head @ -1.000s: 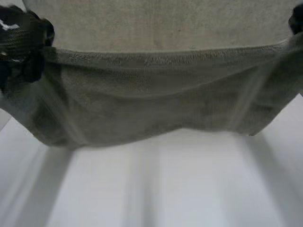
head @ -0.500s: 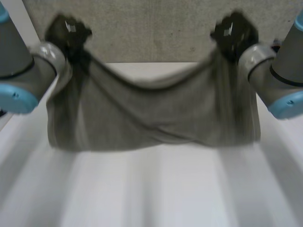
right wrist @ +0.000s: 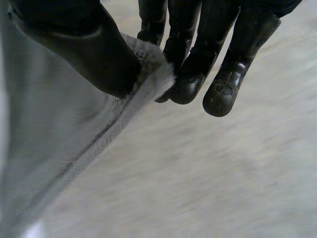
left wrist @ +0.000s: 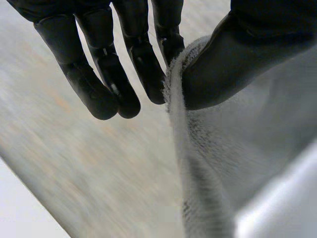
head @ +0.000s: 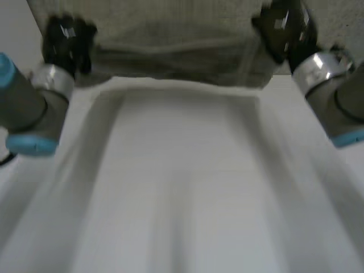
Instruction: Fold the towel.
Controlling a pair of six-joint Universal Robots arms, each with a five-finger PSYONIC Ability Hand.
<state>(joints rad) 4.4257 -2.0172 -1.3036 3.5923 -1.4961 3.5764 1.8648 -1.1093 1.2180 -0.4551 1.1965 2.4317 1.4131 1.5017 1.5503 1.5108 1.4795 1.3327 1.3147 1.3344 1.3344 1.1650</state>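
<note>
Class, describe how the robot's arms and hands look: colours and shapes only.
The left arm and right arm are thick grey tubes, each with a light-blue cap at a joint and a shiny silver ring at the wrist. The left hand and right hand are black, with rounded, glossy fingers.

1. From behind, my head camera looks down across the flat white table (head: 182, 193) toward 12 o'clock.
2. Wrist cameras peer closely along the black left hand (left wrist: 141, 54) and right hand (right wrist: 198, 49).
3. All share the grey terry towel (head: 170, 62).

Black left hand (head: 65, 40), black right hand (head: 284, 28), grey blue-capped arms (head: 25, 108).
</note>
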